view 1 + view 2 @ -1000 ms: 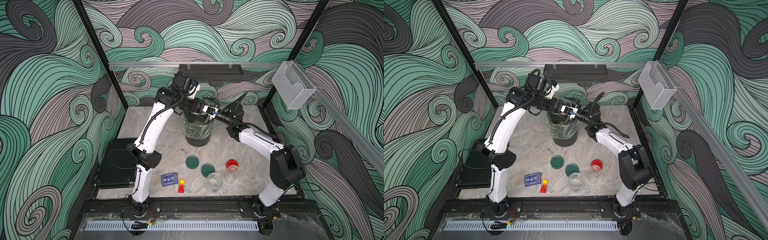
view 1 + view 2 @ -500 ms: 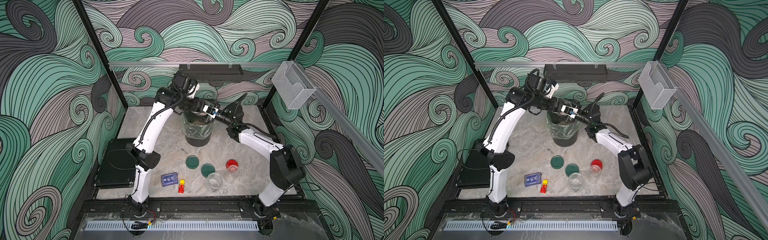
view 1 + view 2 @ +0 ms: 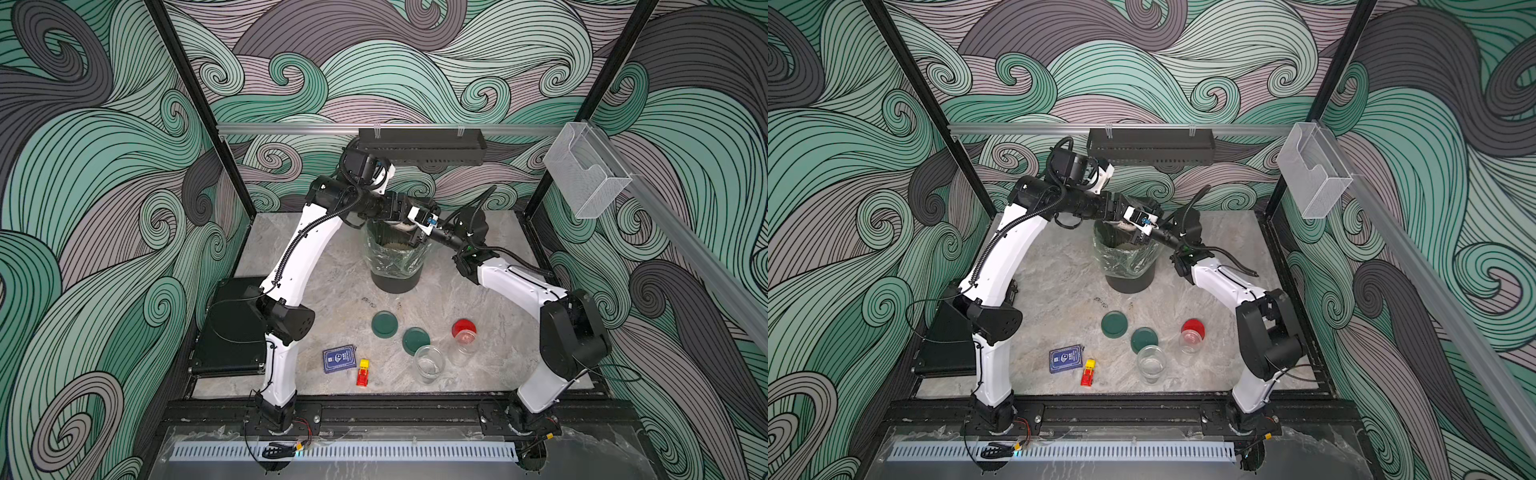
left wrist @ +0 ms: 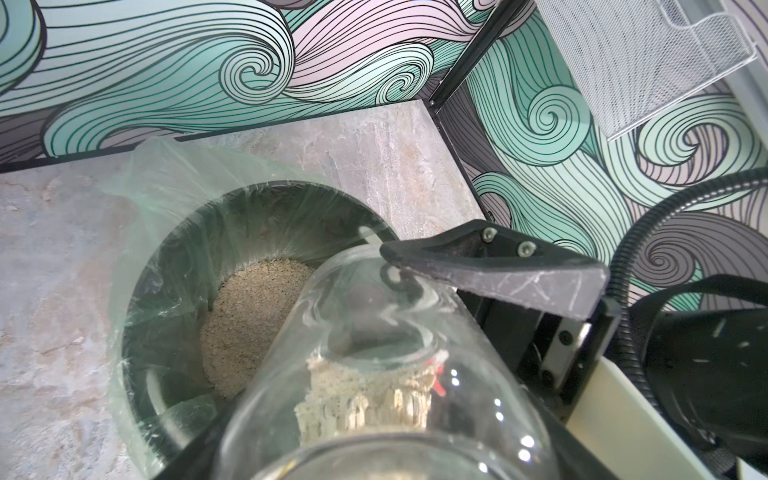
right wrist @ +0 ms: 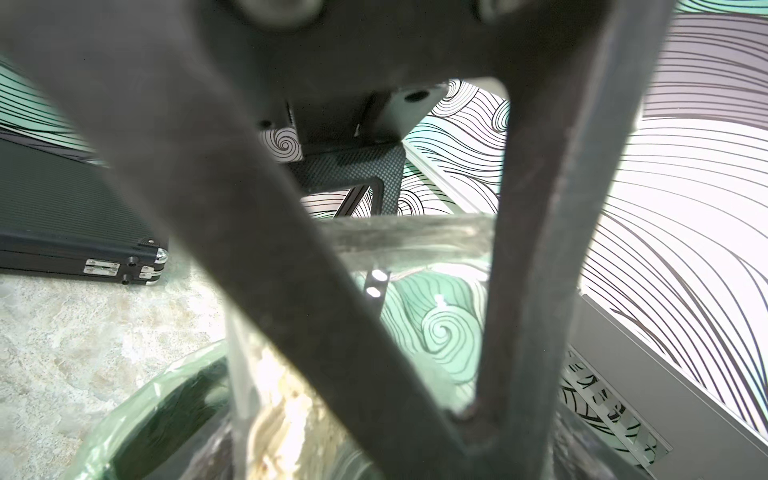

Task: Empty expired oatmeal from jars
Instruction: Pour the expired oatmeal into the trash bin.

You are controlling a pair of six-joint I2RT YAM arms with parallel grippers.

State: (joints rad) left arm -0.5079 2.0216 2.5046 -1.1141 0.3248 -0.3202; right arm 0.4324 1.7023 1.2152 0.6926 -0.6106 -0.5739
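We see a grey marbled counter (image 3: 436, 303) boxed in by walls (image 3: 415, 62) of green and mauve swirls. At its back stands a lined black bin (image 3: 395, 283). The left jaws are clamped on a clear jar (image 4: 374, 332) tipped over the bin, with oatmeal (image 4: 365, 399) clinging inside and more heaped below. The right jaws lay one finger (image 4: 490, 270) on the jar; whether they grip, we cannot tell.

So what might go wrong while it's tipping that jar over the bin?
The oatmeal left in the jar looks clumped, so it may stick, or drop all at once. The jar is tilted near the edge of the bin, so flakes might land on the table. Smooth glass could also slip.
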